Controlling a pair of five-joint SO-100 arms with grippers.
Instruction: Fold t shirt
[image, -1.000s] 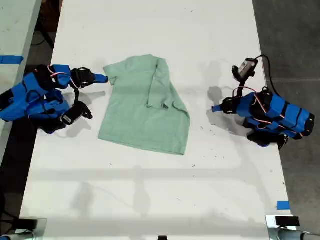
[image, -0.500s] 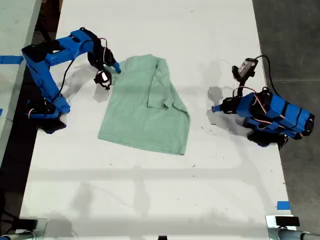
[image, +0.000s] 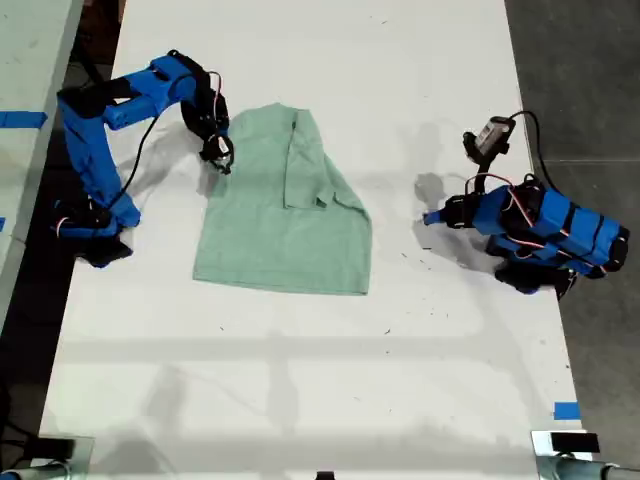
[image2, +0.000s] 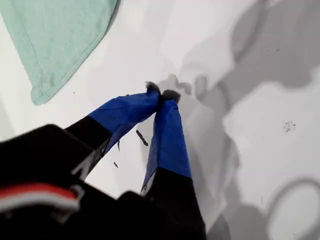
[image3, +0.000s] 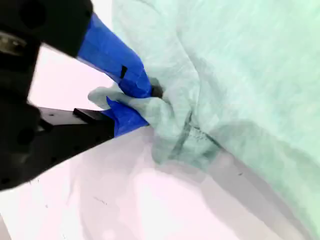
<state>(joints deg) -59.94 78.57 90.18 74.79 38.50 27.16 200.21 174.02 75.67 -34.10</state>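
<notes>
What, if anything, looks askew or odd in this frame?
The t shirt lies half folded and crooked: one side is flapped over the middle, leaving a slanted edge. My second gripper pinches a bunched sleeve edge. My first gripper is shut on nothing above the bare table. No damage or spills.

No readable text, label, brand, number or sign was found in any view. The t shirt (image: 285, 205) was seen to be plain, and nothing legible was printed on the bench (image: 300, 380).
</notes>
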